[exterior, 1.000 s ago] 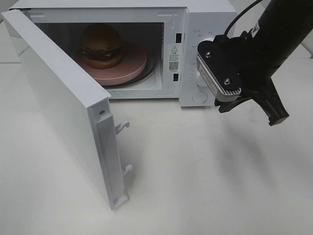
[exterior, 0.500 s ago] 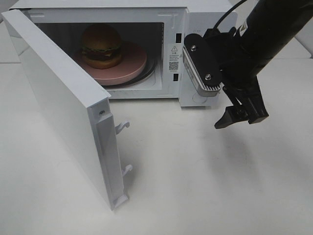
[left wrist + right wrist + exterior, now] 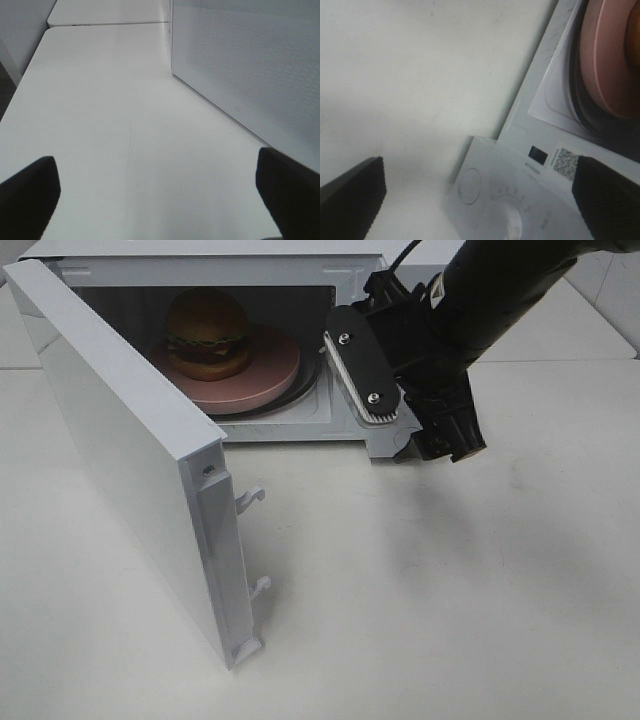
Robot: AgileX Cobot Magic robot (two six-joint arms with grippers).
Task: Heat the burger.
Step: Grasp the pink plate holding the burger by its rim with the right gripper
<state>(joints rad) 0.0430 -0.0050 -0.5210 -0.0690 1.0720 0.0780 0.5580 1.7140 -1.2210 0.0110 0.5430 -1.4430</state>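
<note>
Sitting on a round pink plate (image 3: 272, 377) in the open white microwave (image 3: 352, 428): the golden-bun burger (image 3: 207, 332). Black right gripper (image 3: 438, 446), spread wide, hovers before its control panel (image 3: 505, 212); left gripper (image 3: 160, 197) spread too.

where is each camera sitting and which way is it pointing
Exterior high: above, off the arms, looking down at the table and open microwave with the burger on a plate; shows the right arm and right gripper.
Left wrist: on the left arm, looking along the table past the door; shows the left gripper's open fingertips.
Right wrist: on the right arm, looking down at the microwave's knob and the plate; shows open fingertips.
Shared: plate in exterior high and right wrist; door in exterior high and left wrist.
</note>
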